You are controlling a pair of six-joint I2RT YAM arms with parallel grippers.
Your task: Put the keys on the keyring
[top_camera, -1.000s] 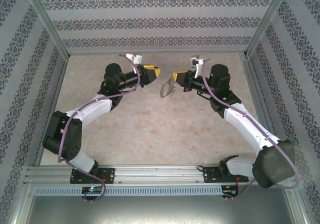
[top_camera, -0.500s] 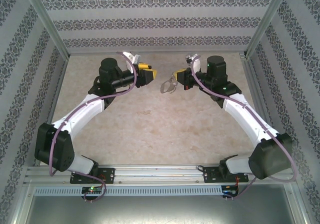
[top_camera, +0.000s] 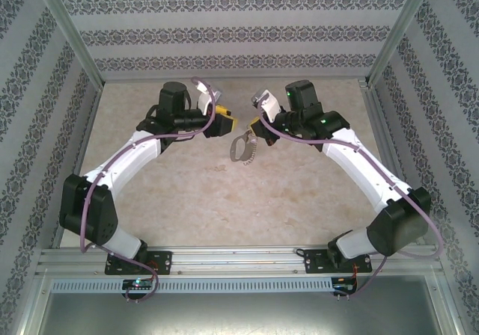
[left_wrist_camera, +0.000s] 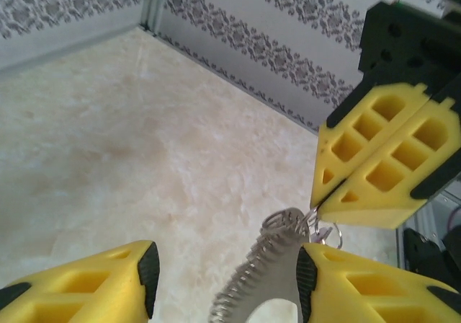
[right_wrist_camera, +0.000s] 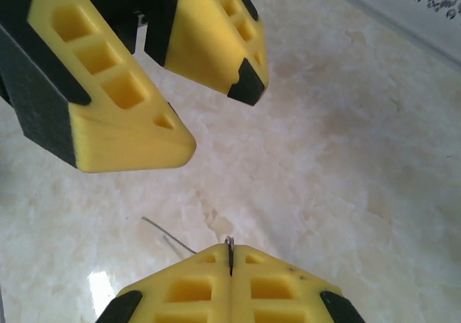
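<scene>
Swung inward now, right end effector (left_wrist_camera: 321, 205) is pinched shut on the keyring (left_wrist_camera: 268, 262), which dangles above the worktop (left_wrist_camera: 144, 157) beyond the open fingers of the left end effector (left_wrist_camera: 227, 280).

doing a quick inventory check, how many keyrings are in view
1. The keyring hangs from the shut right gripper above mid-table, its chain-link side beyond the open left gripper's fingers. A second could hide beneath the arms.

Beyond parted left fingers (left_wrist_camera: 94, 283), the keyring (left_wrist_camera: 270, 269)
</scene>
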